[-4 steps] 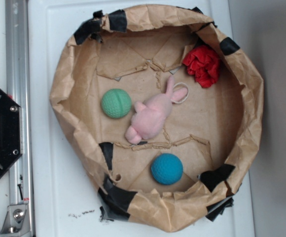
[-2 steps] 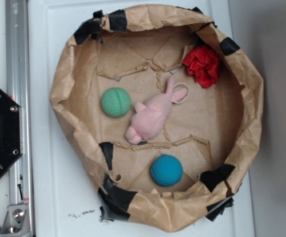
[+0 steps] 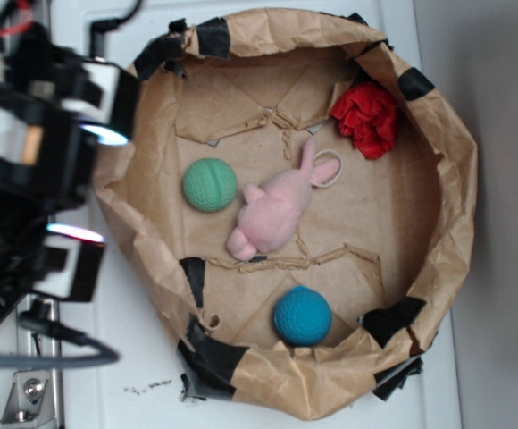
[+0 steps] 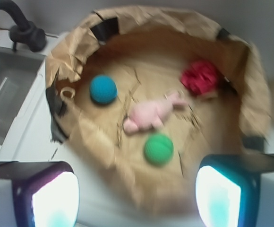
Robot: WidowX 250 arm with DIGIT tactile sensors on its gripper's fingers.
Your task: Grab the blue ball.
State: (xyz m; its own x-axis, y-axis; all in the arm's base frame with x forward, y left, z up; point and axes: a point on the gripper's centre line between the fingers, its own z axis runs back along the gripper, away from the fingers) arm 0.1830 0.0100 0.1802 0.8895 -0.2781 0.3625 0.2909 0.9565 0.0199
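Note:
The blue ball (image 3: 302, 315) lies on the floor of a crumpled brown paper bowl (image 3: 455, 179), near its front rim; in the wrist view the blue ball (image 4: 103, 89) shows at the upper left. My gripper (image 3: 94, 183) hovers over the bowl's left rim, well to the left of the ball. It is open, with nothing between its two wide-apart fingers (image 3: 107, 98). In the blurred wrist view the gripper (image 4: 137, 198) frames the bowl's near rim (image 4: 255, 85), and the ball lies far beyond its fingertips (image 4: 54, 198).
Inside the bowl are a mint-green ball (image 3: 210, 185) (image 4: 158, 148), a pink plush bunny (image 3: 272, 210) (image 4: 153, 113) and a red crumpled piece (image 3: 368, 118) (image 4: 201, 77). A metal rail (image 3: 27, 384) runs at the left. The wrist view shows a sink (image 4: 4, 94) and a dark faucet (image 4: 21, 28).
The arm and its open gripper have come into the exterior view from the left, over the bowl's left rim. The blue ball has shifted slightly toward the front rim; the green ball and bunny have not moved.

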